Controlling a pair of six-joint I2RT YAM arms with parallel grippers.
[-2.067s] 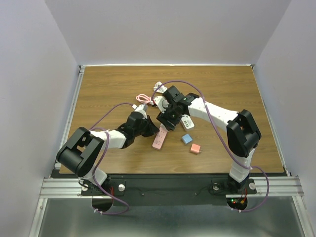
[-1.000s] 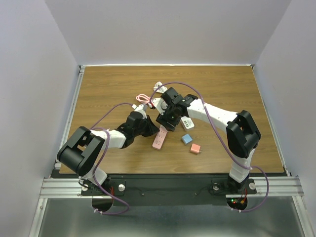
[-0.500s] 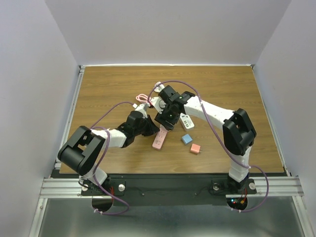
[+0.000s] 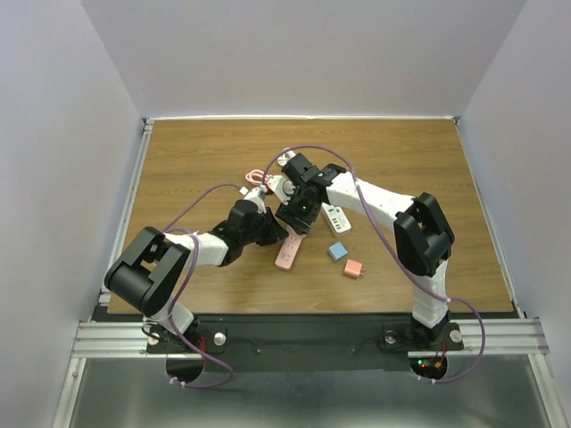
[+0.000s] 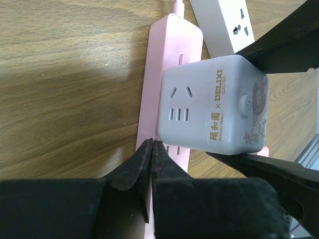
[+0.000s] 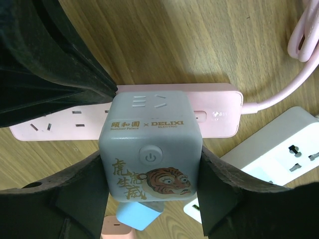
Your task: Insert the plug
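Over the pink strip (image 6: 219, 117), grey tiger-printed cube plug (image 6: 149, 144) — right hand (image 4: 297, 214) grasping it, left hand (image 5: 151, 149) clenched.

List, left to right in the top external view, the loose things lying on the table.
Coiled pink cable → long pink power strip → small blue cube adapter → small salmon-pink adapter block. White power strip left out: its span overlaps the blue cube's.
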